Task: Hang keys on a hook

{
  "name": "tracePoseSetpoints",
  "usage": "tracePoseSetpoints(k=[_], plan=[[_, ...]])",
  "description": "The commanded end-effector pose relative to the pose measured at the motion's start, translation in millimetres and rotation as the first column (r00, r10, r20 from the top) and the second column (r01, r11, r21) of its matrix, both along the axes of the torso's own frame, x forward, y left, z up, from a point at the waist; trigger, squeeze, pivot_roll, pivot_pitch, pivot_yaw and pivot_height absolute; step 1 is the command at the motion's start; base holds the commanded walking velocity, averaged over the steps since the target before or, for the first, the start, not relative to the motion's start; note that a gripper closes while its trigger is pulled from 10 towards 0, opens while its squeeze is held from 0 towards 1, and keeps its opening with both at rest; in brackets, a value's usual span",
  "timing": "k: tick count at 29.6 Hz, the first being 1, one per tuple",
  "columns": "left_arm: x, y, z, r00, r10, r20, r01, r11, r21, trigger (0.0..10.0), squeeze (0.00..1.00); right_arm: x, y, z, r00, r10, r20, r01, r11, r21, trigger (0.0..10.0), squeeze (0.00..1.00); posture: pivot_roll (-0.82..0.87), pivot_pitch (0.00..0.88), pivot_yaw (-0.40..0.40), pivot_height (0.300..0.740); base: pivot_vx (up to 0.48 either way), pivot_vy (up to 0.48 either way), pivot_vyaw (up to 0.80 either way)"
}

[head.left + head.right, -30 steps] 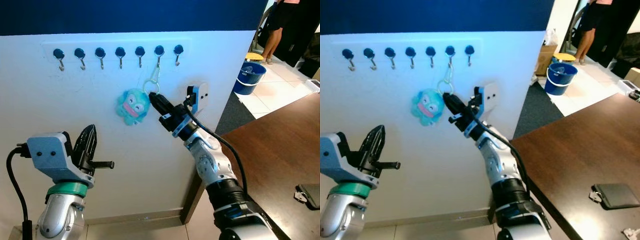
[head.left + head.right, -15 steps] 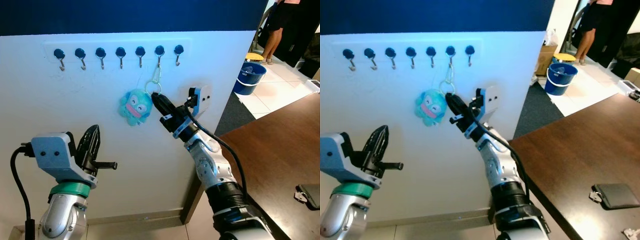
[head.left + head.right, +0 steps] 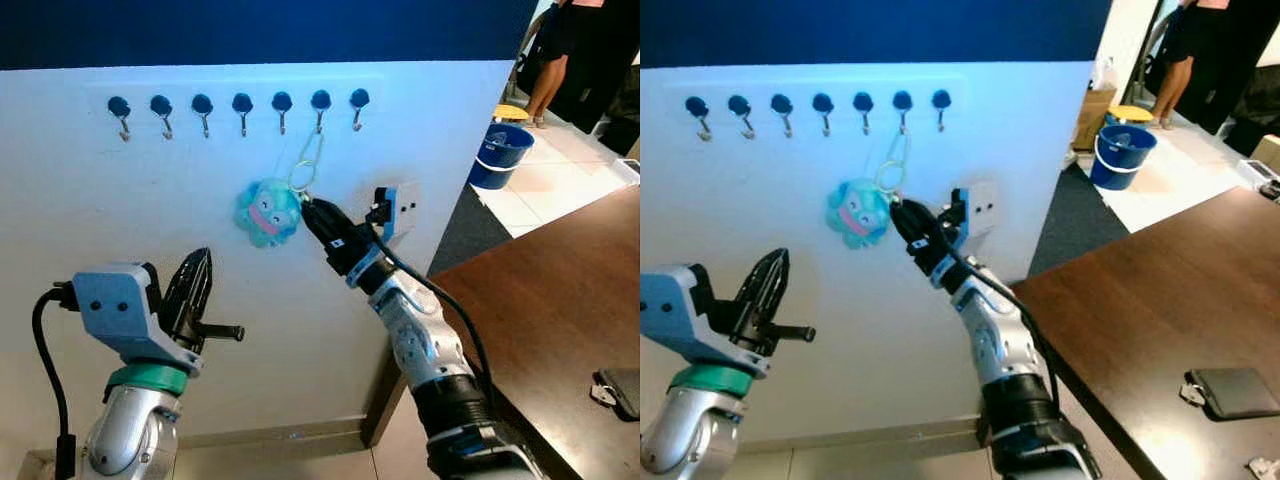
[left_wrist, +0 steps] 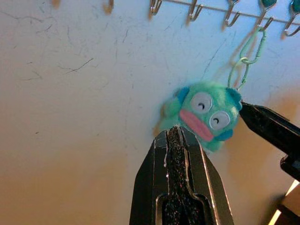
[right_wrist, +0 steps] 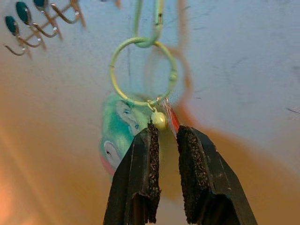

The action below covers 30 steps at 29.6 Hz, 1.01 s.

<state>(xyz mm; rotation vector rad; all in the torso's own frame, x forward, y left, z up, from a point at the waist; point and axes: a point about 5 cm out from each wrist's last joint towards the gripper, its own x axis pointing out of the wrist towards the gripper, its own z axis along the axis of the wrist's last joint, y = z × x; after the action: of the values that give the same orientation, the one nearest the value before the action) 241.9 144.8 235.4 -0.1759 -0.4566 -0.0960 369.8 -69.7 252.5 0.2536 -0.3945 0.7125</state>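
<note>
Now the right claw (image 5: 164, 136), slightly parted, touches the keyring (image 5: 143, 70) without gripping it.

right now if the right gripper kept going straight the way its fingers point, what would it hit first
Probably the small bell and tag under the green key ring, sitting right at the tips of the right gripper, with the turquoise plush charm just behind. Depth is hard to judge.

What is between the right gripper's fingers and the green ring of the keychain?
A small bell and a red tag hang from the ring just above the right gripper, as the right wrist view shows.
</note>
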Motion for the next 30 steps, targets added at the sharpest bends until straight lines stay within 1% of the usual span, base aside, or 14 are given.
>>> tracePoseSetpoints(k=[1, 6, 11, 12, 14, 15, 17, 19, 20, 22, 23, 26, 28, 30], plan=[[-2.4, 0.3, 0.7, 1.000, -0.005, 0.008, 0.005, 1.000, 0.003, 10.0, 0.00, -4.4, -4.1, 3.4, 0.999, -0.025, 0.023, 0.023, 0.998, 0.050, 10.0, 0.00, -0.04, 0.120, 0.087, 0.740, 0.000, 0.000, 0.00], [-2.4, 0.7, 0.5, 1.000, -0.008, 0.012, 0.008, 1.000, 0.003, 10.0, 0.00, -17.7, -17.0, 13.4, 0.995, -0.060, 0.077, 0.051, 0.992, 0.113, 10.0, 0.00, -0.04, 0.113, 0.088, 0.740, 0.000, 0.000, 0.00], [-1.4, 0.9, -0.2, 1.000, -0.011, 0.012, 0.011, 1.000, 0.002, 10.0, 0.00, -25.1, -17.7, 10.1, 0.995, -0.056, 0.077, 0.048, 0.994, 0.102, 10.0, 0.00, -0.05, 0.108, 0.092, 0.740, 0.000, 0.000, 0.00], [1.0, 2.4, -1.7, 1.000, -0.002, 0.009, 0.002, 1.000, 0.003, 10.0, 0.00, -31.6, -16.4, 1.3, 0.998, -0.048, 0.050, 0.043, 0.995, 0.088, 10.0, 0.00, -0.06, 0.096, 0.095, 0.740, 0.000, 0.000, 0.00], [1.7, 2.8, -2.1, 1.000, 0.000, 0.008, 0.000, 1.000, 0.003, 10.0, 0.00, -33.5, -16.1, -0.9, 0.998, -0.046, 0.042, 0.043, 0.995, 0.086, 10.0, 0.00, -0.06, 0.096, 0.095, 0.740, 0.000, 0.000, 0.00], [4.6, 8.0, -5.9, 0.999, 0.044, -0.010, -0.044, 0.999, 0.011, 10.0, 0.00, -39.4, -12.8, -8.3, 0.999, -0.041, 0.020, 0.039, 0.997, 0.066, 10.0, 0.00, -0.07, 0.088, 0.093, 0.740, 0.000, 0.000, 0.00], [5.4, 10.0, -7.1, 0.998, 0.062, -0.016, -0.061, 0.998, 0.015, 10.0, 0.00, -41.5, -11.7, -10.6, 0.999, -0.038, 0.014, 0.037, 0.997, 0.060, 10.0, 0.00, -0.07, 0.088, 0.093, 0.740, 0.000, 0.000, 0.00], [7.5, 17.2, -12.2, 0.994, 0.107, -0.037, -0.108, 0.994, -0.005, 10.0, 0.00, -52.3, -4.7, -18.9, 1.000, -0.010, 0.005, 0.010, 1.000, 0.020, 10.0, 0.00, -0.08, 0.073, 0.090, 0.740, 0.000, 0.000, 0.00], [7.5, 17.2, -12.2, 0.994, 0.107, -0.037, -0.108, 0.994, -0.005, 10.0, 0.00, -52.3, -4.7, -18.9, 1.000, -0.010, 0.005, 0.010, 1.000, 0.020, 10.0, 0.00, -0.08, 0.073, 0.090, 0.740, 0.000, 0.000, 0.00], [8.0, 24.5, -18.8, 0.986, 0.154, -0.062, -0.156, 0.987, -0.031, 10.0, 0.00, -60.7, 3.5, -30.8, 1.000, 0.005, 0.002, -0.005, 0.999, -0.034, 10.0, 0.00, -0.09, 0.038, 0.098, 0.740, 0.000, 0.000, 0.00], [8.3, 28.7, -19.6, 0.979, 0.191, -0.065, -0.193, 0.981, -0.025, 10.0, 0.00, -61.5, 6.7, -36.7, 1.000, -0.005, 0.005, 0.006, 0.998, -0.058, 10.0, 0.00, -0.09, 0.015, 0.099, 0.740, 0.000, 0.000, 0.00], [8.5, 31.2, -19.5, 0.975, 0.215, -0.063, -0.216, 0.976, -0.017, 10.0, 0.00, -62.1, 8.5, -40.1, 1.000, -0.013, 0.006, 0.014, 0.997, -0.072, 10.0, 0.00, -0.09, 0.015, 0.099, 0.740, 0.000, 0.000, 0.00], [14.0, 45.4, -23.4, 0.943, 0.321, -0.088, -0.320, 0.947, 0.024, 10.0, 0.00, -53.7, 8.6, -49.8, 0.994, -0.108, -0.018, 0.105, 0.988, -0.116, 10.0, 0.00, -0.08, 0.000, 0.096, 0.740, 0.000, 0.000, 0.00], [14.7, 47.5, -25.8, 0.938, 0.333, -0.095, -0.331, 0.943, 0.035, 10.0, 0.00, -50.6, 8.4, -54.1, 0.991, -0.132, -0.034, 0.126, 0.982, -0.144, 10.0, 0.00, -0.09, 0.000, 0.095, 0.740, 0.000, 0.000, 0.00]])
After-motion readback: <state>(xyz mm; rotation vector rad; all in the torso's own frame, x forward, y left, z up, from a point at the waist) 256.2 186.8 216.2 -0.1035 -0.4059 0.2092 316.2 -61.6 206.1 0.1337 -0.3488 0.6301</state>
